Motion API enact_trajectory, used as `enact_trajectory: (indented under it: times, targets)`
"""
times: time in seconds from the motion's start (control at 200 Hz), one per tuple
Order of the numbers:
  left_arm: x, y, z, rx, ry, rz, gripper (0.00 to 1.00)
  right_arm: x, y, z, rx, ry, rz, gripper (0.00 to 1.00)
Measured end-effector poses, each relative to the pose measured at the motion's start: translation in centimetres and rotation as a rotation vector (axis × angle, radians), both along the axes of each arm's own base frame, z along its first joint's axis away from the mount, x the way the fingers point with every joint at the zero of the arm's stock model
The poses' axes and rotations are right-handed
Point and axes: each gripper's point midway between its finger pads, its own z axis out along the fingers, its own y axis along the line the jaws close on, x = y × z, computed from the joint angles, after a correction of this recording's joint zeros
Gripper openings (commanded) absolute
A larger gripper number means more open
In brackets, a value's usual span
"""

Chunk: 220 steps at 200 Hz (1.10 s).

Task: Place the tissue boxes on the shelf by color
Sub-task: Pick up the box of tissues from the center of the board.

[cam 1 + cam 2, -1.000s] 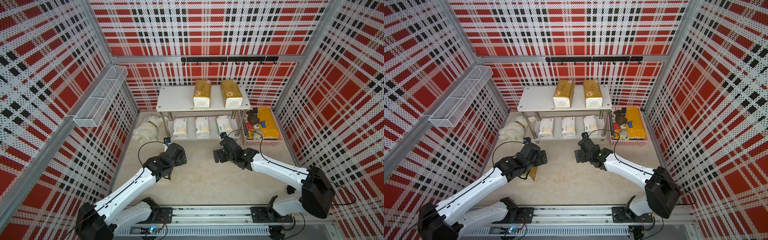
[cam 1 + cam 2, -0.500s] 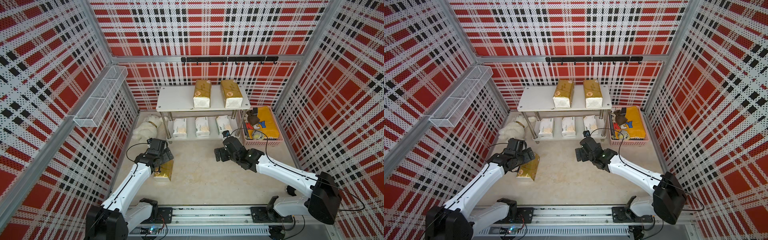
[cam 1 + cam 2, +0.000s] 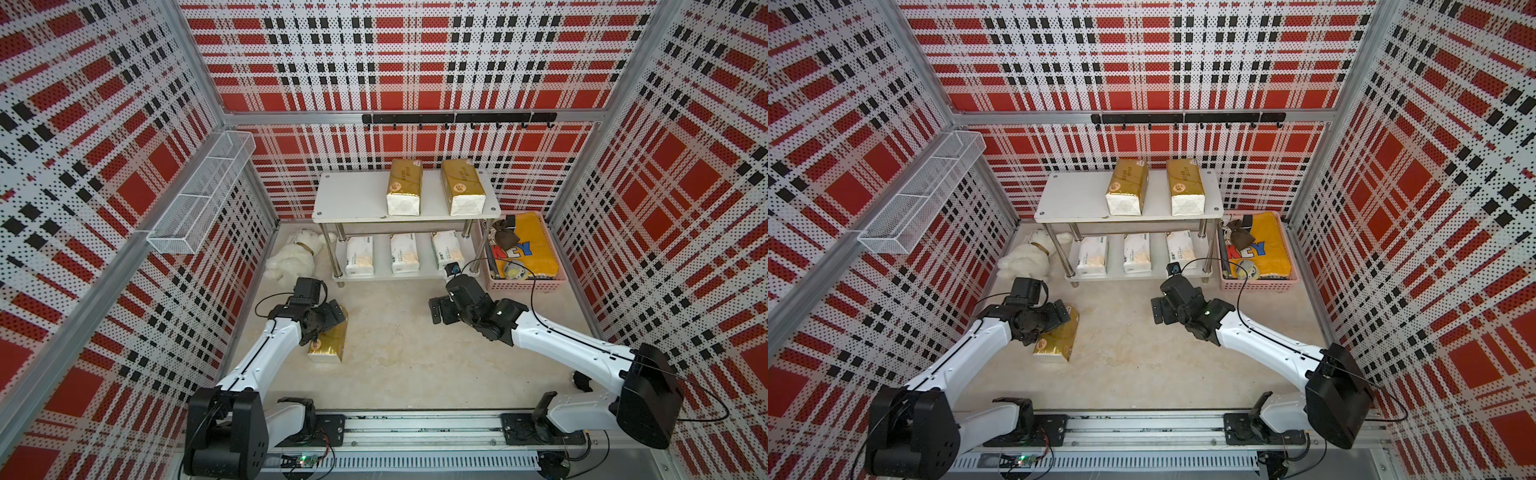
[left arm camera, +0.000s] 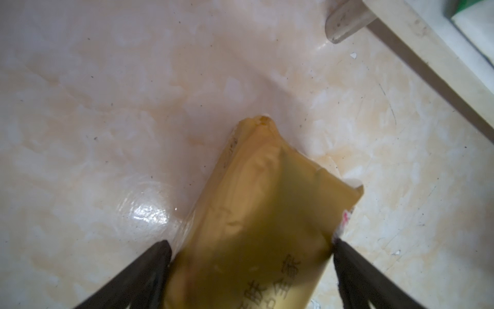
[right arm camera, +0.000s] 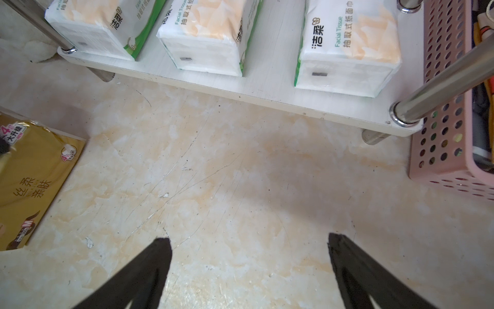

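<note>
In both top views we look down from high above the rail (image 3: pixel 415 428) toward the back wall (image 3: pixel 415 62), seeing the whole cell. At the left wrist we sit very close over the gold tissue pack (image 4: pixel 256 214) on the floor (image 4: pixel 107 107). From the right wrist, farther back, we face the lower tier of the shelf (image 5: pixel 267 88); that pack (image 5: pixel 34 174) shows there too.

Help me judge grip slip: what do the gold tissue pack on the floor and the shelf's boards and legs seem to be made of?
Gold tissue pack: probably thin glossy plastic film over soft tissue; it wrinkles and glints.
Shelf boards: matte white, likely laminated board; faint grain and a flat cut edge show.
Shelf legs: polished metal tubes, apparently chrome; they give mirror-like reflections.
</note>
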Motion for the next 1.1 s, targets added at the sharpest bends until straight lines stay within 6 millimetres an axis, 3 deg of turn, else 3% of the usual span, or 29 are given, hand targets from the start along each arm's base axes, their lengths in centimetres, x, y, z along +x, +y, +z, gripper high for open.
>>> enact_trajectory:
  times: [0.326, 0.972, 1.102]
  targets:
    - [-1.2, -5.1, -0.7, 0.002, 0.023, -0.166, 0.99, 0.1, 0.1, 0.1, 0.004, -0.004, 0.001, 1.0]
    - [-3.4, -9.1, -1.5, 0.217, -0.019, -0.193, 0.99, 0.2, 0.9, -1.7, -0.029, 0.026, 0.039, 1.0]
    - [-4.3, -10.7, -1.5, 0.252, -0.051, -0.22, 0.99, 0.2, 0.9, -1.7, -0.034, 0.024, 0.045, 1.0]
